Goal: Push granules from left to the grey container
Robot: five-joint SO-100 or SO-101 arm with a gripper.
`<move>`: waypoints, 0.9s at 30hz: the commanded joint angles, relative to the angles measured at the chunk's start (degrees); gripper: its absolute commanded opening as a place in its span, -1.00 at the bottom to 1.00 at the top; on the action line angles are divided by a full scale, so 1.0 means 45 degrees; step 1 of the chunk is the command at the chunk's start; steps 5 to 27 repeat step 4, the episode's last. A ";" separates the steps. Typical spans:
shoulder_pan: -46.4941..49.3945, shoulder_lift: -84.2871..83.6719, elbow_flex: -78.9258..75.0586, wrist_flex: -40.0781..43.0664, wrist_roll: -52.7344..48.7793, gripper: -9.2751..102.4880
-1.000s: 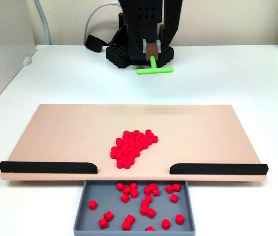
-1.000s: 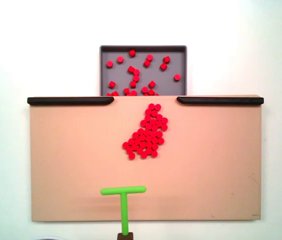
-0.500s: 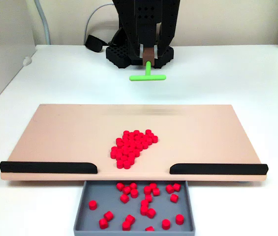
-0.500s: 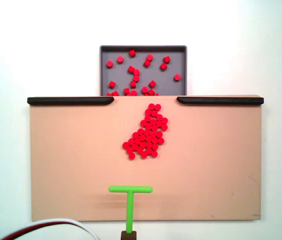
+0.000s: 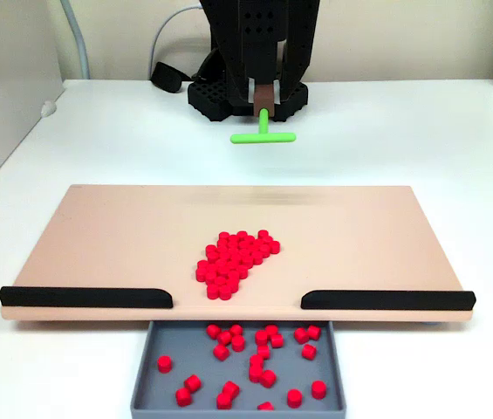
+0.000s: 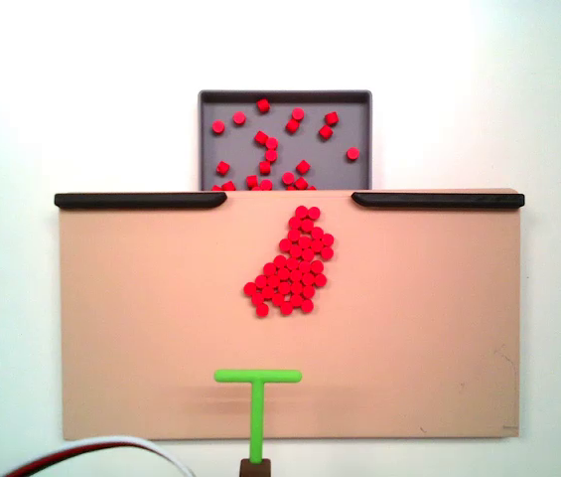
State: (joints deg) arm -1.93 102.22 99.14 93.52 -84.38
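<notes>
Red granules (image 5: 236, 260) are seen heaped near the middle of the tan board (image 5: 106, 236) in a fixed view, close behind the gap between two black strips (image 5: 85, 297), while others already lie scattered in the grey container (image 5: 152, 384) below that gap. A green T-shaped stick (image 5: 263, 133) is held clamped in the gripper (image 5: 264, 98), well behind the pile and apparently raised above the table (its height is hard to judge).

From above, in a fixed view, the stick's crossbar (image 6: 257, 377) is found over the board's near edge, well apart from the pile (image 6: 292, 263), which slants from lower left to upper right. The container (image 6: 354, 174) sits beyond the gap. A push begun off-centre could be expected to split the slanted pile, so that pellets are driven sideways against a strip (image 6: 437, 200) instead of through the gap. If the bar is lowered too little, pellets may be ridden over and left behind.
</notes>
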 commanded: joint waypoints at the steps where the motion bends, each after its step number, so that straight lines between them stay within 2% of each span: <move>1: -0.0137 -0.0020 -0.0254 0.0039 -0.0195 -0.84; 27: -0.0020 0.0020 -0.0254 0.0039 -0.0449 -0.84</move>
